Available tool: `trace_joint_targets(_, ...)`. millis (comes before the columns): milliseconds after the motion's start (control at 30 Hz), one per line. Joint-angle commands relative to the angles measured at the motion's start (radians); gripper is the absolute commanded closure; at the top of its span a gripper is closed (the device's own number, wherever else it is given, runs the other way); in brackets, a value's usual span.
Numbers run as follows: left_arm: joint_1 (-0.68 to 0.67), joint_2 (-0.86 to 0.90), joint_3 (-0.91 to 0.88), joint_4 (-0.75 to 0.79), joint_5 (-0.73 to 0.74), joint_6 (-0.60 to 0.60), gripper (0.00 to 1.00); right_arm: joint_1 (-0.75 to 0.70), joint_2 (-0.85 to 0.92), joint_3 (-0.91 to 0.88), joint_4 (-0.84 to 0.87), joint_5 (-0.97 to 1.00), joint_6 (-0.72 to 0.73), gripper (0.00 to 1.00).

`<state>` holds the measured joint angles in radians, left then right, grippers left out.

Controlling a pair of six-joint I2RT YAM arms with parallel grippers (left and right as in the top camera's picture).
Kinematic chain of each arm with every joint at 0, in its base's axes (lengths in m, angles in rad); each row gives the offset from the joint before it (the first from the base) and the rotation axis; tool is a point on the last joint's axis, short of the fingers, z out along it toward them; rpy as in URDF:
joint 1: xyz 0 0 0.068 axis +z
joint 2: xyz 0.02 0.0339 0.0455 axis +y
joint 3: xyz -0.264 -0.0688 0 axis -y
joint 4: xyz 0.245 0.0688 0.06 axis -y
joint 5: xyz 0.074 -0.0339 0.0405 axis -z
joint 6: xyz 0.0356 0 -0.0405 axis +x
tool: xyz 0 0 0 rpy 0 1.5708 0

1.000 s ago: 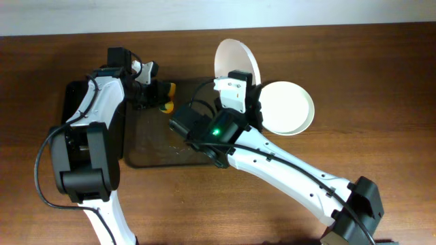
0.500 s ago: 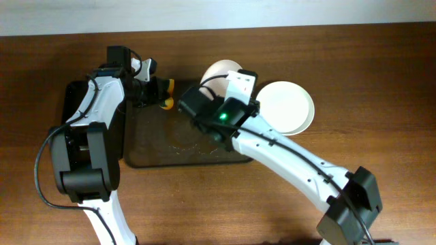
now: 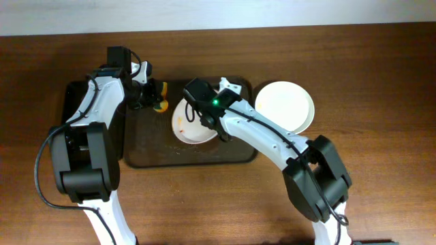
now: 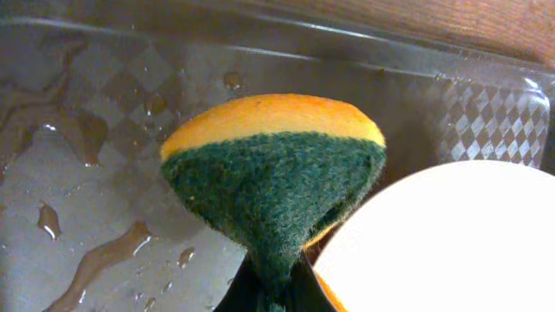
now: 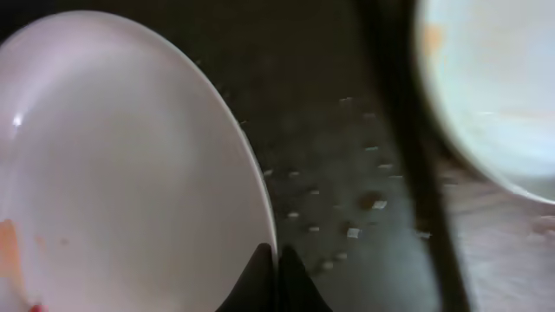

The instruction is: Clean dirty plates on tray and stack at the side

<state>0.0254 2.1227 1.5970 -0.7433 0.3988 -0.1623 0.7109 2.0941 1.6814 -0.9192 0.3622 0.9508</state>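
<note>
A white plate with orange-red smears (image 3: 189, 126) lies low over the dark brown tray (image 3: 157, 153). My right gripper (image 3: 204, 120) is shut on its rim. In the right wrist view the fingers (image 5: 276, 273) pinch the rim of this plate (image 5: 121, 173). My left gripper (image 3: 151, 95) is shut on a yellow and green sponge (image 3: 162, 103) at the tray's back left, just left of the plate. In the left wrist view the sponge (image 4: 273, 169) is squeezed between the fingers (image 4: 273, 296), with the plate's rim (image 4: 442, 243) beside it. White plates (image 3: 286, 107) sit stacked on the table right of the tray.
A narrower black tray (image 3: 69, 102) lies at the left, under my left arm. The brown tray's floor is wet with drops and brown streaks (image 4: 95, 251). The tray's raised rim (image 5: 408, 165) stands between the held plate and the stacked plates (image 5: 494, 95).
My right arm has swung the plate from upright behind the tray down and to the left, onto the tray. The left gripper with the sponge has barely moved.
</note>
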Motion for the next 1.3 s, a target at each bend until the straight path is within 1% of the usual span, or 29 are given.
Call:
trace_joint_targets(0,-0.002,0.009,0.011,-0.006,-0.006,-0.014,1.0,-0.021,0.053,0.005,0.013,-0.094,-0.039,0.96)
trace_joint_targets(67,-0.003,0.009,0.011,-0.009,-0.003,-0.055,1.0,-0.037,0.062,0.005,0.019,-0.124,-0.05,0.96)
trace_joint_targets(133,-0.007,0.009,0.011,-0.032,0.016,-0.058,0.99,-0.039,0.074,0.005,0.038,-0.128,-0.055,0.96)
trace_joint_targets(200,-0.01,0.009,0.011,-0.09,0.021,-0.045,0.99,-0.04,0.092,0.005,0.082,-0.156,-0.077,0.96)
trace_joint_targets(267,-0.011,0.009,0.011,-0.108,0.104,0.059,0.99,-0.044,0.109,0.005,0.119,-0.195,-0.084,0.96)
trace_joint_targets(300,-0.011,0.009,0.011,-0.108,0.193,0.147,0.99,-0.05,0.117,0.005,0.13,-0.211,-0.088,0.96)
trace_joint_targets(333,-0.011,0.009,0.011,-0.107,0.248,0.195,1.0,-0.057,0.121,0.005,0.135,-0.226,-0.087,0.96)
trace_joint_targets(433,-0.011,0.009,0.011,-0.12,0.253,0.248,0.99,-0.076,0.123,0.005,0.161,-0.23,-0.088,0.96)
trace_joint_targets(467,-0.012,0.009,0.011,-0.154,0.248,0.282,1.0,-0.083,0.125,0.005,0.192,-0.232,-0.088,0.96)
trace_joint_targets(500,-0.015,0.009,0.011,-0.169,0.232,0.288,0.99,-0.084,0.126,0.005,0.207,-0.235,-0.088,0.96)
trace_joint_targets(633,-0.062,0.009,-0.003,-0.213,0.131,0.288,0.99,-0.084,0.14,0.005,0.243,-0.259,-0.106,0.96)
trace_joint_targets(700,-0.102,0.009,-0.028,-0.2,0.103,0.287,0.99,-0.084,0.142,0.005,0.244,-0.263,-0.106,0.96)
trace_joint_targets(733,-0.12,0.009,-0.043,-0.178,0.054,0.27,1.0,-0.084,0.142,0.005,0.245,-0.264,-0.106,0.96)
trace_joint_targets(767,-0.132,0.009,-0.055,-0.157,-0.004,0.238,0.99,-0.084,0.142,0.005,0.247,-0.27,-0.108,0.96)
trace_joint_targets(800,-0.15,0.009,-0.081,-0.109,-0.115,0.157,0.99,-0.084,0.142,0.005,0.248,-0.275,-0.11,0.96)
trace_joint_targets(833,-0.16,0.009,-0.105,-0.069,-0.173,0.1,0.99,-0.084,0.142,0.005,0.247,-0.277,-0.11,0.96)
trace_joint_targets(900,-0.16,0.009,-0.129,-0.034,-0.202,0.056,0.99,-0.084,0.142,0.005,0.247,-0.277,-0.11,0.96)
trace_joint_targets(967,-0.16,0.009,-0.142,-0.037,-0.272,0.034,0.99,-0.084,0.142,0.005,0.247,-0.277,-0.11,0.96)
trace_joint_targets(1000,-0.16,0.009,-0.145,-0.043,-0.323,0.031,0.99,-0.084,0.142,0.005,0.247,-0.277,-0.11,0.96)
trace_joint_targets(1100,-0.16,0.009,-0.158,-0.061,-0.581,-0.074,1.0,-0.084,0.142,0.005,0.247,-0.277,-0.11,0.96)
trace_joint_targets(1167,-0.16,0.009,-0.159,-0.041,-0.726,-0.147,1.0,-0.084,0.142,0.005,0.247,-0.277,-0.11,0.96)
trace_joint_targets(1200,-0.16,0.009,-0.159,-0.011,-0.767,-0.163,0.99,-0.084,0.142,0.005,0.247,-0.277,-0.11,0.96)
trace_joint_targets(1267,-0.16,0.009,-0.158,0.078,-0.797,-0.162,1.0,-0.084,0.142,0.005,0.246,-0.277,-0.11,0.96)
